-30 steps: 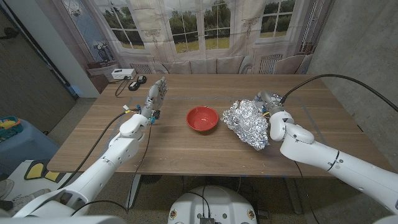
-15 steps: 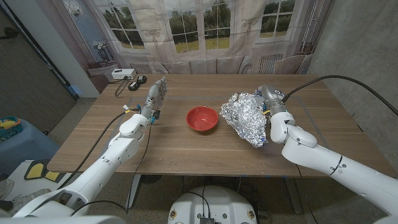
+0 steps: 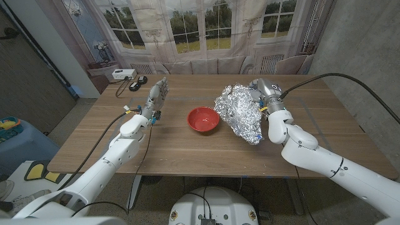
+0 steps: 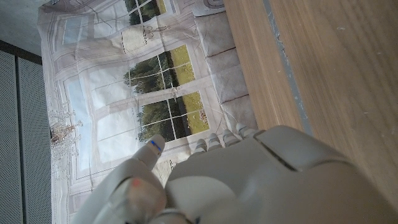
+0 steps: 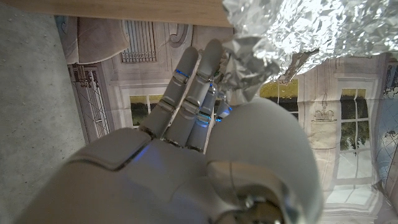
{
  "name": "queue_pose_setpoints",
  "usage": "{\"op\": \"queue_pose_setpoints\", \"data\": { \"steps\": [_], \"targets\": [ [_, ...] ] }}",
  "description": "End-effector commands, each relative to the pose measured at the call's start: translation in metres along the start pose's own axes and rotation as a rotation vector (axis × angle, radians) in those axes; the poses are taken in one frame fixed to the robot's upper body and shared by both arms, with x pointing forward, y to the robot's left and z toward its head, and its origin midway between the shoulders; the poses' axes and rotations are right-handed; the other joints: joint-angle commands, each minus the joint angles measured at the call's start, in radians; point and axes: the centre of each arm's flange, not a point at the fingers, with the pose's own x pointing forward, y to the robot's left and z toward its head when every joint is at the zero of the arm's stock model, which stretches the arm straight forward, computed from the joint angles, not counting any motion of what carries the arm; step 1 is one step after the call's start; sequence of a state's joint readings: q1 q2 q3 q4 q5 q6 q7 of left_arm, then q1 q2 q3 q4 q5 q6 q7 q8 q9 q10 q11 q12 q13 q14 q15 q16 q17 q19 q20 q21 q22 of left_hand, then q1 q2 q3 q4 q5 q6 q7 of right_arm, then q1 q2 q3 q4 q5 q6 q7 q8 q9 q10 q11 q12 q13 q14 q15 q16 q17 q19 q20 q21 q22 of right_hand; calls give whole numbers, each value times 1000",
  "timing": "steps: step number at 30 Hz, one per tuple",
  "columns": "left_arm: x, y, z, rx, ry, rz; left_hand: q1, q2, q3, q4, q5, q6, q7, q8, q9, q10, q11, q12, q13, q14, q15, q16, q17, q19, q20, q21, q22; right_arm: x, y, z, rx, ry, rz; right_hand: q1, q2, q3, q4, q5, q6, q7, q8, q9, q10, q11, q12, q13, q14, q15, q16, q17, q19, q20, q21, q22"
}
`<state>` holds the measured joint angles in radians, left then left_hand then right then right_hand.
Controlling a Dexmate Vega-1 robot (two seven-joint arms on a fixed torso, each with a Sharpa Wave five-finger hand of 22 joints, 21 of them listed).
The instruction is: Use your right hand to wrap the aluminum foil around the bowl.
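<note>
Change: since the earlier head frames my right hand has carried the crumpled aluminum foil leftward in the picture, so its edge now sits just beside the red bowl; bowl and left arm are unchanged.
Right hand: right of centre in the head view, it grips the foil at the sheet's upper right edge; in the right wrist view I see the fingers reaching up with a twist of foil pinched against them.
Foil: a loose, crinkled sheet held up over the wooden table, right of centre, not yet over the bowl.
Bowl: centre of the frame, upright on the table, uncovered.
Left hand: upper left of centre, raised with fingers together and pointing forward, holding nothing; I see its back in the left wrist view.
Far edge: a white box and small dark items at the table's upper left corner.
</note>
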<state>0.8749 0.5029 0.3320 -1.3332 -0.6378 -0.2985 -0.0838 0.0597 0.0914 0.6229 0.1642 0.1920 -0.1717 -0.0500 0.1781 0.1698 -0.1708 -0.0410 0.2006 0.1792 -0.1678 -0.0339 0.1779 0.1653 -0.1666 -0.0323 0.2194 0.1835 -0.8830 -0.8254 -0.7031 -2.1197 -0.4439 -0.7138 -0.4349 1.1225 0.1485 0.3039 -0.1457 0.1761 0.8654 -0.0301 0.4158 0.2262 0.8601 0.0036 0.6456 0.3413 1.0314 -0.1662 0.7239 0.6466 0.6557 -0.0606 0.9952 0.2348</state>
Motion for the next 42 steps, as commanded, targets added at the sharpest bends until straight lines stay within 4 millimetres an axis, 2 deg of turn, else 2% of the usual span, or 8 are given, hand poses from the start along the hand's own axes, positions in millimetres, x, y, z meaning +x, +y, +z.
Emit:
{"op": "queue_pose_setpoints", "data": {
  "steps": [1,12,26,42],
  "targets": [
    [-6,5,1,-3,-9,8,11,94,4,-2,6,-145,-1,4,5,-165,2,-1,2,-210,3,-1,3,-87,-30,0,4,9,-2,33,8,-97,-16,14,18,14,13,4,44,5,3,6,80,-30,22,68,17,-50,-4,6,-1,-16,9,2],
    [-10,8,1,-7,-10,14,11,94,4,-2,6,-144,-1,4,5,-165,1,-1,2,-210,4,-1,3,-86,-31,0,4,18,-1,62,-3,-191,-8,12,15,16,15,4,50,7,5,7,85,-31,26,73,23,-49,-12,17,-8,-18,27,0],
    [-16,8,0,-8,-12,19,12,95,3,-2,6,-144,0,4,5,-164,2,-1,2,-210,3,-1,3,-85,-30,0,4,26,15,82,-1,-282,16,11,12,20,15,5,56,7,7,8,93,-32,27,74,30,-50,-22,30,-7,-32,55,-3],
    [-23,10,2,-6,-16,31,12,94,3,-2,6,-145,0,4,5,-164,1,-1,2,-209,3,-1,3,-86,-30,-1,4,33,35,102,7,-344,67,11,9,24,14,5,61,8,8,8,101,-35,29,76,37,-49,-32,42,-14,-33,79,-7]
  ]
}}
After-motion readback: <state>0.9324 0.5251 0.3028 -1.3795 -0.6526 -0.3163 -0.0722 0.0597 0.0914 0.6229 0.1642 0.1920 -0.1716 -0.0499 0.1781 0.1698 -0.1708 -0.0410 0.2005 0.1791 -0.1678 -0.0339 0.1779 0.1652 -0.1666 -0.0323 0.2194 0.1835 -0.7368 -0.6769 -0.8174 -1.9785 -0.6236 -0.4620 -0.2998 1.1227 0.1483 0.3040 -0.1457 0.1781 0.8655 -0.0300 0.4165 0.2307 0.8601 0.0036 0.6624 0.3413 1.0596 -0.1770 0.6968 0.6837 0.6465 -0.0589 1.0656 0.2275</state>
